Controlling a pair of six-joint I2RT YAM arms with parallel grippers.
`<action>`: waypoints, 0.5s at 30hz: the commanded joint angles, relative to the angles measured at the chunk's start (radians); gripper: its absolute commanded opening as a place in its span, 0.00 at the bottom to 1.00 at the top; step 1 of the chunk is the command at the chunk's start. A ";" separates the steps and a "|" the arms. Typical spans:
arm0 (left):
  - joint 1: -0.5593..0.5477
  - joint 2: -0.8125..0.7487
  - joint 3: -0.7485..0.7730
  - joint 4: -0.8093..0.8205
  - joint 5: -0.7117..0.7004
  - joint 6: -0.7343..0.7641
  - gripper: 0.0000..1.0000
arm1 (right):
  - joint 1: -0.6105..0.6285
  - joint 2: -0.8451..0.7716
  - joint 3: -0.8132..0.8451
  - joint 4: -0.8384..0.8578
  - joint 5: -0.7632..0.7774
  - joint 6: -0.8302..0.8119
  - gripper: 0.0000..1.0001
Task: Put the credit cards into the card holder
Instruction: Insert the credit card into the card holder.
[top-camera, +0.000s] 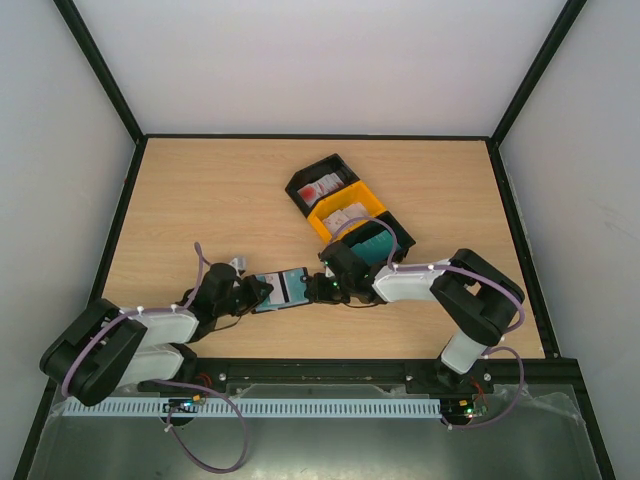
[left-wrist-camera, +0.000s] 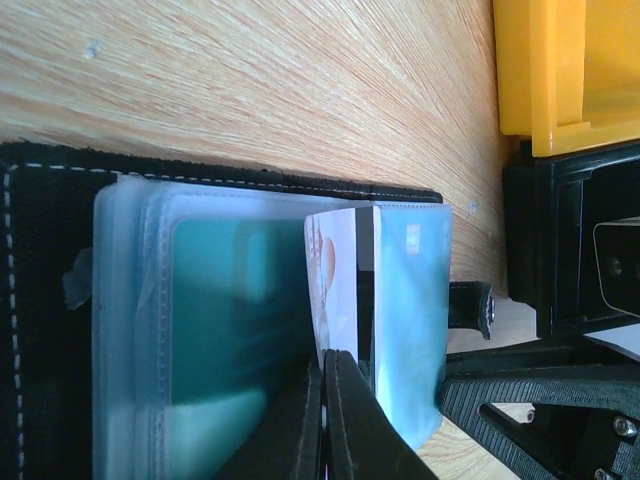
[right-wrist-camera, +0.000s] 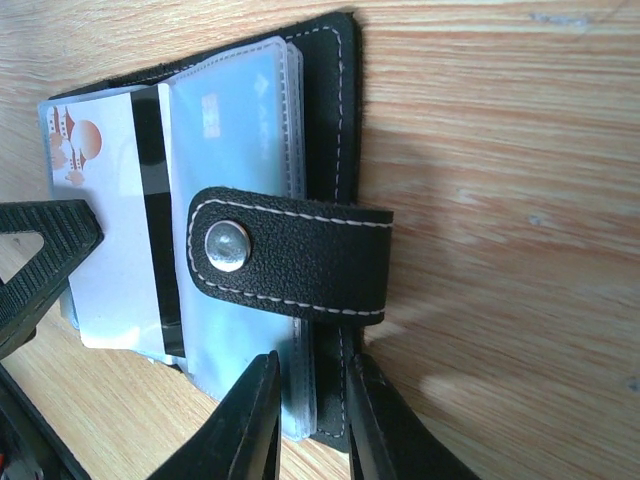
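The black card holder lies open on the table between my two grippers. In the left wrist view its clear sleeves hold a teal card. My left gripper is shut on a white card with red blotches and a black stripe, which stands partly inside a sleeve. In the right wrist view this card sticks out beside the snap strap. My right gripper is closing on the holder's cover edge and sleeves.
Three trays stand in a row behind the holder: a black one with red-and-white cards, a yellow one with pale cards, and a black one with teal cards. The yellow tray is close to the holder's right.
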 joint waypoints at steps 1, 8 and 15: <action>-0.002 0.027 -0.008 -0.091 0.019 0.047 0.03 | 0.011 0.053 -0.022 -0.025 0.009 -0.010 0.18; -0.003 0.027 0.015 -0.194 0.026 0.026 0.03 | 0.012 0.053 -0.023 -0.022 0.013 -0.005 0.18; -0.003 0.093 0.032 -0.133 0.081 0.024 0.03 | 0.011 0.063 -0.024 -0.013 0.005 -0.007 0.18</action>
